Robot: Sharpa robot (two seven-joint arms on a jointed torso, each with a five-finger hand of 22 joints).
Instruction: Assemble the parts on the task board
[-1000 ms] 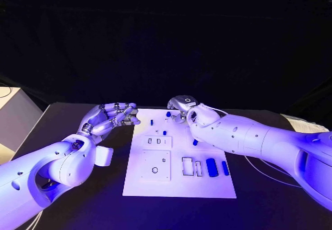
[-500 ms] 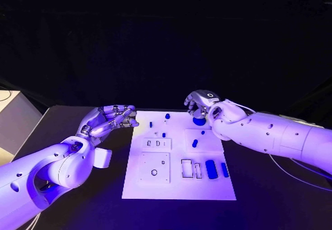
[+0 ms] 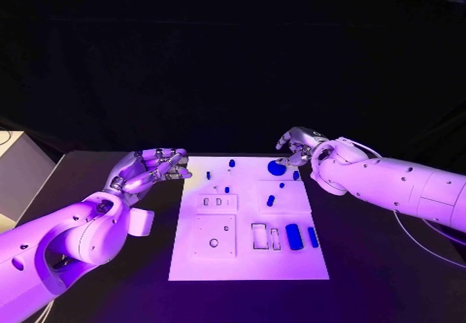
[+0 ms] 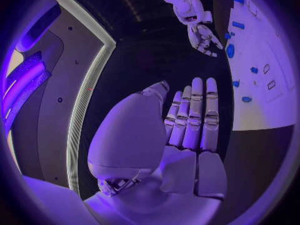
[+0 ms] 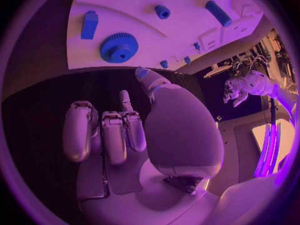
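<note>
White task board (image 3: 194, 259) lies in the middle of the black table (image 3: 369, 282), its long axis running away from the robot. A blue gear (image 3: 277, 167) sits flat at the board's far right corner, just beside the right hand (image 3: 296, 149), which hovers over that corner holding nothing, fingers loosely curled. The left hand (image 3: 151, 169) hangs off the board's far left edge, fingers together and empty, clearly farther from the gear. Small blue pegs (image 3: 232, 163) and a short blue bar (image 3: 270, 200) lie nearby; nothing seems to block the reach.
</note>
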